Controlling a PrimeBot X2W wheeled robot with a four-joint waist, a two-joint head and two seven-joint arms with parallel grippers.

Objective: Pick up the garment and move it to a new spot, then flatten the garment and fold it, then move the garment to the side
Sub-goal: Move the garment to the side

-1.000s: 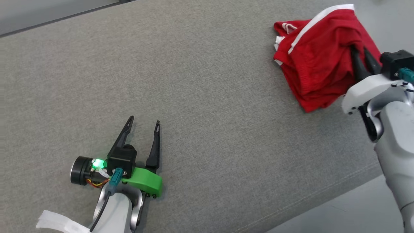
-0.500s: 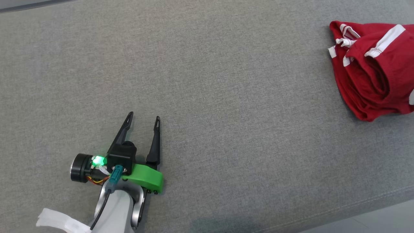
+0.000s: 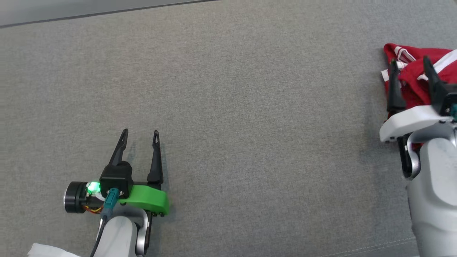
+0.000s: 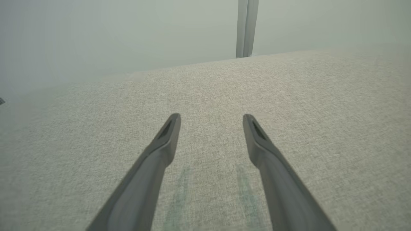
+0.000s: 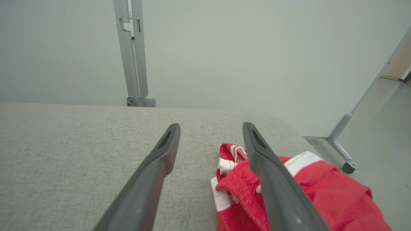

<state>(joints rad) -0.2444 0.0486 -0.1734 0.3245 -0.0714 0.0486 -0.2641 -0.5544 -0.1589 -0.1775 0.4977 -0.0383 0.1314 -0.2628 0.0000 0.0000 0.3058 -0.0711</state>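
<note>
Bunched red shorts (image 3: pixel 411 85) lie just beneath the right end effector (image 3: pixel 408 61), gaping and empty; the left end effector (image 3: pixel 140 132), also open, is well apart.

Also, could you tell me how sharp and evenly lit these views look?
Head view: sharp, soft even light, faint shadow beside the left gripper. Left wrist view: hazy, washed-out background. Right wrist view: crisp red garment, near fingers slightly soft.
</note>
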